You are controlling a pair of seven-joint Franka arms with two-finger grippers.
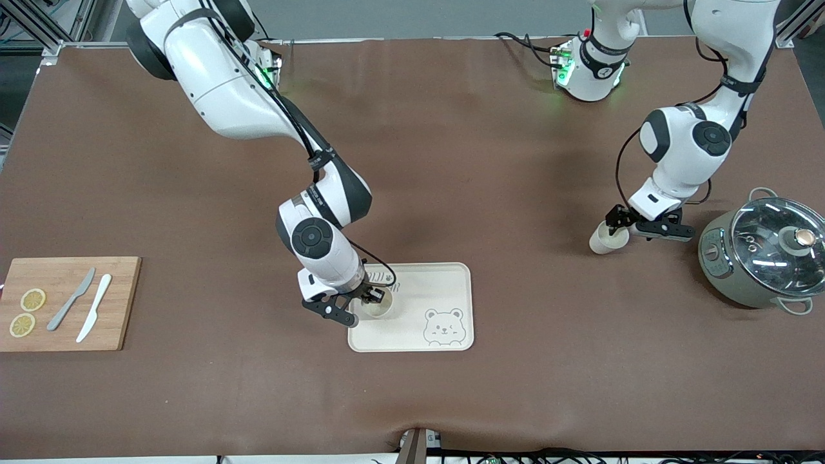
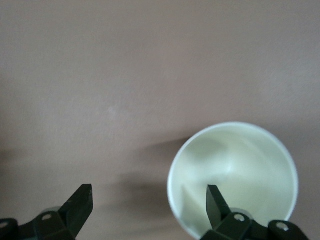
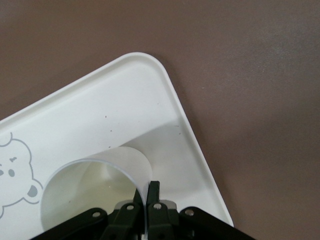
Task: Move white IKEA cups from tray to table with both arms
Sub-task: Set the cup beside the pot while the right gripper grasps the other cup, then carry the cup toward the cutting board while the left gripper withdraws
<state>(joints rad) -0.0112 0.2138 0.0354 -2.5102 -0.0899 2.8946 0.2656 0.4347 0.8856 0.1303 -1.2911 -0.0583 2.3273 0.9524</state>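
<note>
From the front, your left gripper (image 1: 620, 225) stands released at one cup (image 1: 606, 239) on the table (image 1: 490, 161); your right gripper (image 1: 368, 299) pinches the other cup (image 1: 377, 308) on the tray (image 1: 445, 283).

Left wrist: one finger (image 2: 216, 202) sits inside the rim, so lift clear.

Right wrist: fingers (image 3: 152, 192) clamp the cup wall; next, lift straight up.

Right gripper (image 1: 368, 298) pinching cup (image 1: 377, 307) on tray (image 1: 445, 280); left gripper (image 1: 622, 225) straddling second cup (image 1: 606, 240) on table (image 1: 451, 161).
</note>
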